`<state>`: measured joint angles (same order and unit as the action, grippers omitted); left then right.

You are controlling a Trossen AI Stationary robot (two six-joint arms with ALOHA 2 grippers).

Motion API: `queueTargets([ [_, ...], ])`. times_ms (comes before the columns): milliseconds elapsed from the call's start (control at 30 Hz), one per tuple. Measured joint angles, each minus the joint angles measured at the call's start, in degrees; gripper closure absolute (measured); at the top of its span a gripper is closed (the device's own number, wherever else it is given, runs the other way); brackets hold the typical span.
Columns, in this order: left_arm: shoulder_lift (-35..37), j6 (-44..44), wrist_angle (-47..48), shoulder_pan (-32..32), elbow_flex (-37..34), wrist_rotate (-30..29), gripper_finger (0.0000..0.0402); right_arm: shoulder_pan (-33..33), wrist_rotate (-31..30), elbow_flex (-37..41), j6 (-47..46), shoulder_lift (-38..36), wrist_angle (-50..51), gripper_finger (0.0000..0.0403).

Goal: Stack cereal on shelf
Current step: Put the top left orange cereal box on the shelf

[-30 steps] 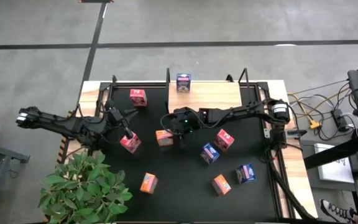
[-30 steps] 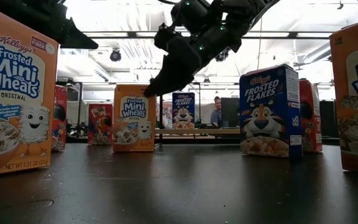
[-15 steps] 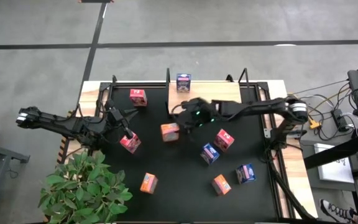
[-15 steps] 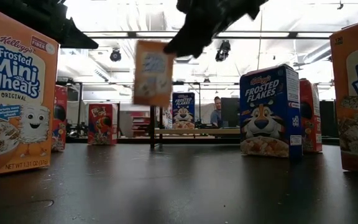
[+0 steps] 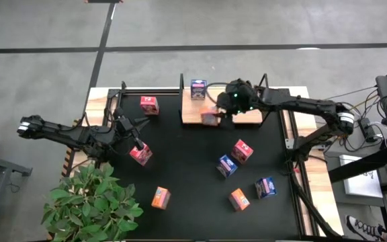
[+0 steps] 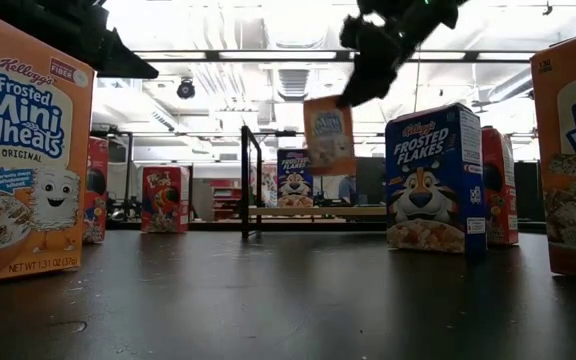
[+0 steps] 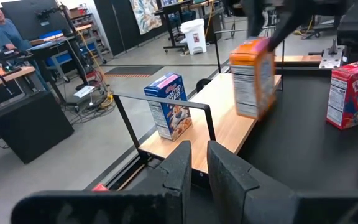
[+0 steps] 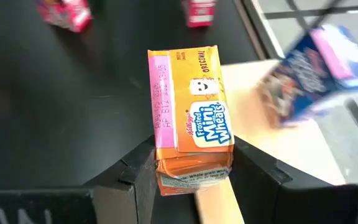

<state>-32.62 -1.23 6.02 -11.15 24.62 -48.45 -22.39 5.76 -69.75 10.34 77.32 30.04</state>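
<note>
My right gripper [image 5: 219, 113] is shut on an orange Mini-Wheats cereal box [image 8: 191, 121] and holds it in the air over the near left edge of the light wooden shelf [image 5: 244, 102]. In the low view the box [image 6: 328, 135] hangs under the gripper [image 6: 356, 92]. A blue cereal box [image 5: 198, 89] stands on its base on the shelf's far left. At the mat's left my left gripper [image 7: 193, 154] is shut, above a red box [image 5: 140, 154], with nothing held. My right gripper pinches the orange box near its top end [image 8: 194, 167] between its two fingers [image 8: 137, 180], one on either side. The fingers come slanting down from above. The box hangs below them nearly upright [image 7: 252, 78], lifted clear of mat and shelf.
Loose boxes stand on the black mat: red [image 5: 149, 104], red [image 5: 242, 150], red, blue [image 5: 227, 165], blue [image 5: 265, 187], orange [image 5: 239, 199], orange [image 5: 160, 197]. Black posts [image 6: 245, 180] rise at the shelf's ends. A green plant [image 5: 93, 202] fills the near left corner.
My right gripper has taken the orange box up off the middle of the mat and carried it up and toward the far right, over to the shelf's near left edge. The box now hangs clear.
</note>
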Motion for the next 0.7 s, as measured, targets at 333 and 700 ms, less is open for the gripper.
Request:
queueTargets([
  [333, 0.0, -0.3, 0.0, 0.0, 0.0, 0.0, 0.0366, -11.9, -0.6, 13.1, -2.2, -1.4, -17.4, 0.0242],
  [700, 0.0, -0.8, 0.0, 0.0, 0.0, 0.0, 0.0366, -14.1, -3.7, 16.0, -1.4, -0.7, -21.2, 0.0223],
])
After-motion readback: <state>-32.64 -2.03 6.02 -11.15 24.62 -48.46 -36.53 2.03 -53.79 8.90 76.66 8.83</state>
